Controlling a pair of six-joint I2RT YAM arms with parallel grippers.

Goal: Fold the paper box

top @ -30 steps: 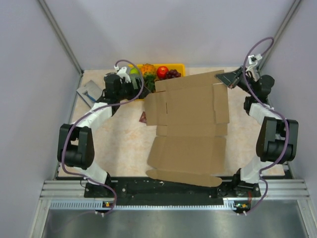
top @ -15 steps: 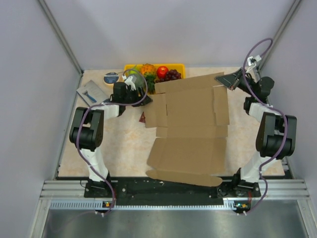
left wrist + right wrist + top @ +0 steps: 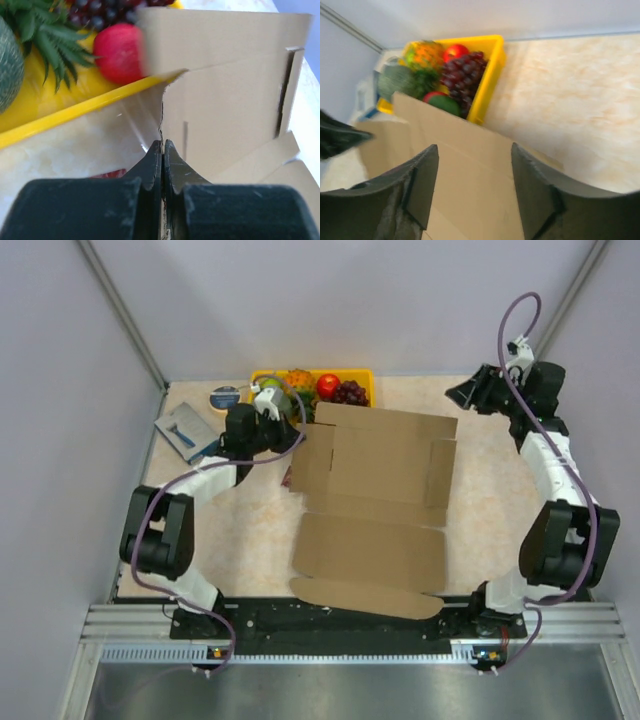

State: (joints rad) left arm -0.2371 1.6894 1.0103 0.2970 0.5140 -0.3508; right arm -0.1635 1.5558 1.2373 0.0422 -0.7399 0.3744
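The paper box (image 3: 375, 500) is a flat brown die-cut cardboard sheet spread over the middle of the table, reaching the near edge. My left gripper (image 3: 296, 436) is at the sheet's far left flap, shut on the flap's thin edge. In the left wrist view the cardboard (image 3: 230, 115) edge runs down between the closed fingertips of that gripper (image 3: 163, 143). My right gripper (image 3: 457, 395) hovers open above and beyond the sheet's far right corner, holding nothing. The right wrist view shows that gripper (image 3: 474, 147) with its fingers spread over the cardboard (image 3: 460, 170).
A yellow fruit tray (image 3: 362, 374) (image 3: 75, 114) (image 3: 491, 62) stands at the back, touching the sheet's far edge. A blue-and-grey packet (image 3: 185, 430) and a round tin (image 3: 225, 397) lie at the back left. A small red item (image 3: 289, 478) peeks from under the sheet's left side.
My left gripper moved right to the sheet's left flap and shut on it. My right gripper opened, let go of the raised far right corner and moved slightly right; the sheet settled flatter.
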